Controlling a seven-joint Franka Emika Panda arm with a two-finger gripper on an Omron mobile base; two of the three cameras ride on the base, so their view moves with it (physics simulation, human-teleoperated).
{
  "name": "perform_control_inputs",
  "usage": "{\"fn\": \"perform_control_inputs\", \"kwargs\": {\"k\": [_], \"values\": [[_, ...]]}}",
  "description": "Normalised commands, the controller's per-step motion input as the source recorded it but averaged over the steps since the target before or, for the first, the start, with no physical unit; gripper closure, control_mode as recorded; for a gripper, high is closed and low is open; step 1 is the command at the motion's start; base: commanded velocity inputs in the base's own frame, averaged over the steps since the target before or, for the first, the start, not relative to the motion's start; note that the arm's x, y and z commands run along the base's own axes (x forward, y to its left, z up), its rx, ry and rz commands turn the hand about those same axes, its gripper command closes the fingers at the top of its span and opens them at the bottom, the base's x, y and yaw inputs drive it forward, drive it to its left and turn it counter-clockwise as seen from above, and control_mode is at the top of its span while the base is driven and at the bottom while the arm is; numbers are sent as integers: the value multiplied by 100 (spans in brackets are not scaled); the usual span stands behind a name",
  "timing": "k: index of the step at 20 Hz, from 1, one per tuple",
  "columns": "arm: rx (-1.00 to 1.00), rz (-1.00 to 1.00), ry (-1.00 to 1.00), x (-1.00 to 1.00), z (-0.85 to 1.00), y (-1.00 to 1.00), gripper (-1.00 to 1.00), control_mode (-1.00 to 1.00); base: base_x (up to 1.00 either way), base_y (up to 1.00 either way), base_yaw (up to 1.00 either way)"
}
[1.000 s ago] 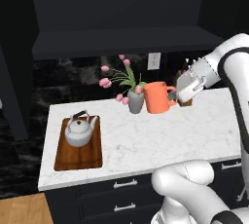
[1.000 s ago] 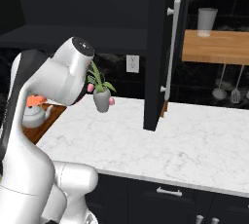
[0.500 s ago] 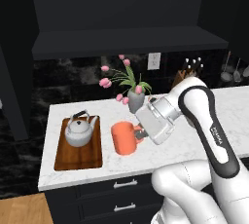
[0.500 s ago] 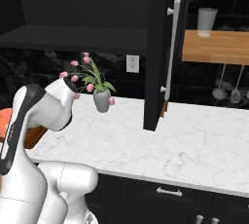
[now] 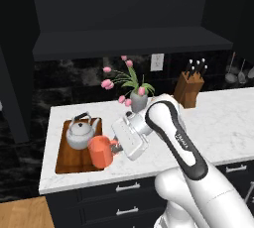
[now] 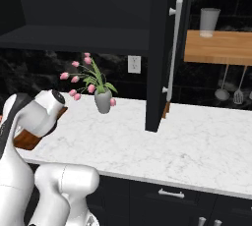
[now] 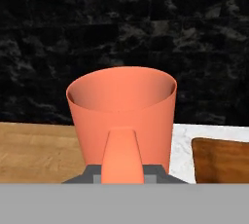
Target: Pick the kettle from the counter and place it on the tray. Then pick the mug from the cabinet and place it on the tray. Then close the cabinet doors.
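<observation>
1. Mug — clenched by its handle in the end effector, hanging upright in front of the tray.
2. Kettle sits just beyond it.
3. Move over the tray, then lower, probably onto the near bare end — avoid nudging the kettle.

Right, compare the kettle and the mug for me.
The kettle is silver-grey and squat, the mug orange and straight-sided. The kettle rests on the tray; the mug is held by its handle in the claw. The kettle looks larger. Both stand upright.
</observation>
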Motion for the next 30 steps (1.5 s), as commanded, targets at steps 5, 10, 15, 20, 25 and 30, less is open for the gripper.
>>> {"fn": "perform_control_inputs", "kwargs": {"k": [5,10,15,20,25,30], "values": [[0,0,0,65,-30,49,100,-100,0,0,0],[0,0,2,69,-29,18,100,-100,0,0,0],[0,1,8,53,-30,1,100,-100,0,0,0],[-8,4,2,47,-40,4,100,-100,0,0,0],[-10,5,0,25,-41,21,100,-100,0,0,0],[-3,0,0,30,-30,22,100,-100,0,0,0]]}}
